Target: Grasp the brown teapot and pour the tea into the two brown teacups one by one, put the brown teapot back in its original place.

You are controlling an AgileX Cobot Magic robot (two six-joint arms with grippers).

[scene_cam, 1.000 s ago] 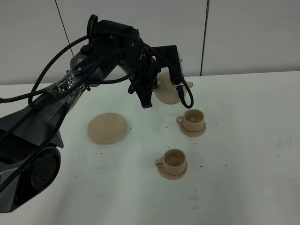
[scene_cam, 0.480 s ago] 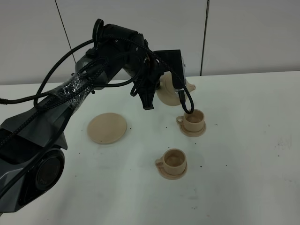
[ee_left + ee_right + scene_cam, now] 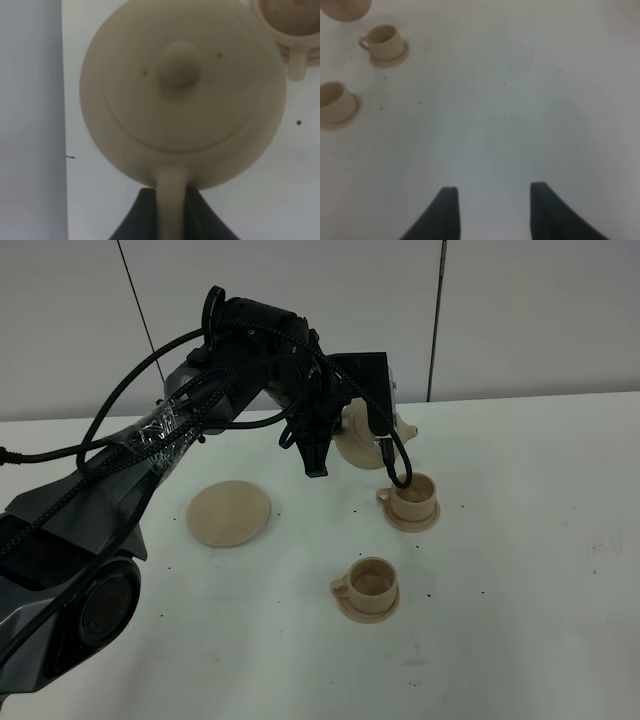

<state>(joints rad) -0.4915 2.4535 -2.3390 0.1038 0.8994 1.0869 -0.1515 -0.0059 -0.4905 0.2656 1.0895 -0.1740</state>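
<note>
**Teapot held aloft by the far cup, right arm idle**

I have the left gripper (image 3: pixel 171 199) clamped on the loop handle of the brown teapot (image 3: pixel 357 440); in the left wrist view the two dark fingers (image 3: pixel 142 212) press the handle from either side, and the domed lid with its knob faces the camera. From the high camera I see the teapot lifted off the table (image 3: pixel 540 570), hanging just behind and above the far teacup (image 3: pixel 412 496), its short spout turned toward the right side of that view. How far it is tipped I cannot tell; the black wrist housing and a looping cable (image 3: pixel 398 462) cover part of the body. The left wrist view catches that teacup at the edge of the picture, beyond the teapot's rim, its little handle pointing back toward the gripper.

The near teacup (image 3: pixel 370 583) sits upright on its own small saucer, closer to the camera and a little left of the far one; the far one also stands on a small saucer. The wide saucer (image 3: pixel 229 512) lies flat on the table well to the left of both cups, apart from the teapot.

My right gripper (image 3: pixel 492 202) hangs over bare white table with its fingers spread and nothing between them; both cups show in the distance in its view.
</note>
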